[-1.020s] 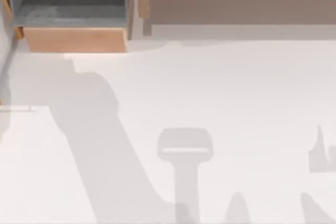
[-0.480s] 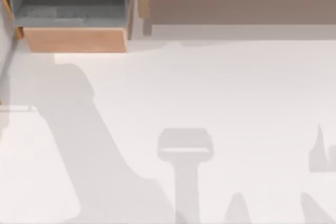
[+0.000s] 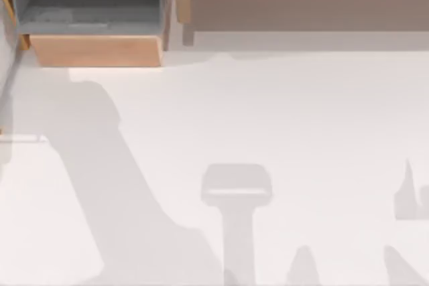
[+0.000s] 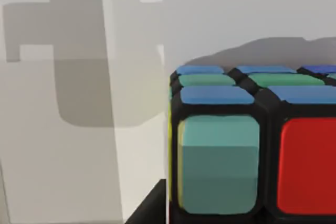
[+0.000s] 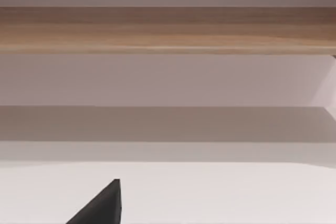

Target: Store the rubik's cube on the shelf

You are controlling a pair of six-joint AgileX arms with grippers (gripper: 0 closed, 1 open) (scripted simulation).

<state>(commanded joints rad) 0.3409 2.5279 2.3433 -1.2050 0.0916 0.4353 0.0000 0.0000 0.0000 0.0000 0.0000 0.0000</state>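
The rubik's cube (image 4: 252, 150) sits very close in the left wrist view, showing teal, red, blue and green squares in a black grid. One dark finger (image 4: 149, 208) of my left gripper lies against the cube's yellow side; the other finger is out of frame. The shelf (image 3: 308, 5) runs along the back right of the table, with a tan top board and a grey-brown face. The shelf's wood board (image 5: 168, 30) also crosses the right wrist view, beyond one dark fingertip (image 5: 102, 205) of my right gripper.
A smaller wooden box (image 3: 94, 50) with a grey inside stands at the back left, beside the shelf's end. Arm shadows fall across the white table (image 3: 281, 112) at the left and along the front edge.
The broad shadow at the table's left narrowed and drew toward the left edge between one second and half a second ago. It has held still since.
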